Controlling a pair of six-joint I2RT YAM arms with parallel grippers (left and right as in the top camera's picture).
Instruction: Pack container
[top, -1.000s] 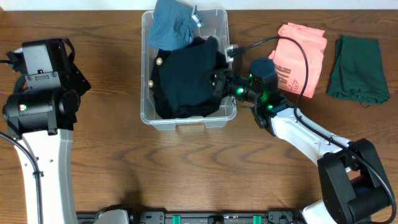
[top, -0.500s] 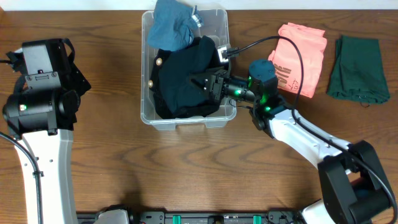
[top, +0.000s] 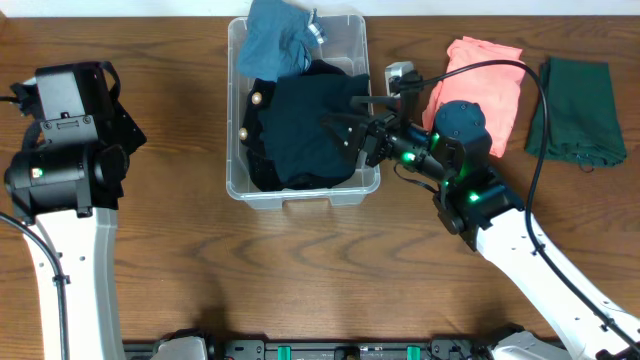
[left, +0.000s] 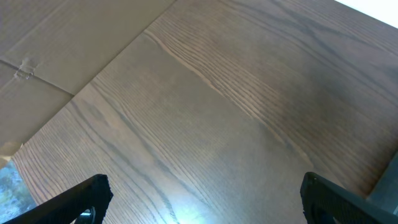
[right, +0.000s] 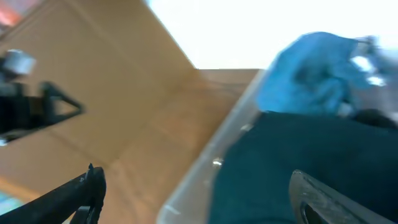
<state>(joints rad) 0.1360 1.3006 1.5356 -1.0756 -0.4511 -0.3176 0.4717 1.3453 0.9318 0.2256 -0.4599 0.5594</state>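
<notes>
The clear container (top: 232, 120) stands at the table's back centre. A dark navy garment (top: 300, 135) fills its near half and a blue garment (top: 278, 40) is bunched at its far end. My right gripper (top: 350, 125) hangs open over the container's right side, high above the navy garment, holding nothing. The right wrist view is blurred: the right gripper (right: 199, 193) spans the container's rim (right: 205, 168), with the navy garment (right: 298, 149) and the blue garment (right: 311, 74) beyond. My left gripper (left: 202, 193) is open over bare wood at the far left.
A pink garment (top: 482, 85) and a dark green garment (top: 575, 110) lie folded on the table to the right of the container. The right arm's black cable (top: 470, 70) arcs over the pink one. Cardboard (left: 62, 37) lies beyond the table's edge.
My right gripper has opened and let go of the navy garment, which now lies in the container. The right arm has risen. The left arm has not moved.
</notes>
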